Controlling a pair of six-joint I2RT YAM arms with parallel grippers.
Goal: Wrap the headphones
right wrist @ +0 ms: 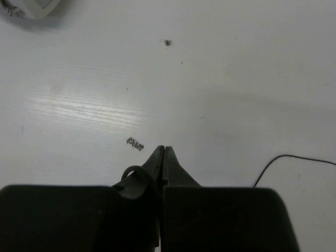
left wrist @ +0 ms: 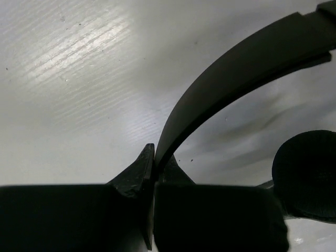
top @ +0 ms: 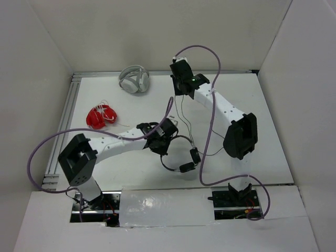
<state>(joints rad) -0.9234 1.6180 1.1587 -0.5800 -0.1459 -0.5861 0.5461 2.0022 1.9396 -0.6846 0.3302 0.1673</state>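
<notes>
The jaws of the left gripper (left wrist: pixel 154 157) are clenched on the thin black headband (left wrist: pixel 236 68) of the black on-ear headphones (top: pixel 187 167). The band is pinched edge-on between the two fingertips and arcs up and away to the right in the left wrist view. One round padded black earcup (left wrist: pixel 307 178) is seen at the right edge of that view; whether it rests on the surface cannot be told. The jaws of the right gripper (right wrist: pixel 164 151) are pressed tight together, with a small loop of the long thin black cable (right wrist: pixel 286 155) caught against the left finger, and a further stretch of it is laid in a curve on the white table (top: pixel 252 105) to the right. In the top view, the headphones are found near the middle of the table, just beside the left gripper and toward the near edge, both earcups hanging close together at the band's ends. The cable is drawn from them in thin strands toward the far edge, where the right gripper is held well apart from the left one. A pair of grey-white headphones (top: pixel 134 79) lies at the far edge, left of the right gripper, and a pair of red headphones (top: pixel 102 116) with a white lead lies at the left side, well apart from the black pair.
</notes>
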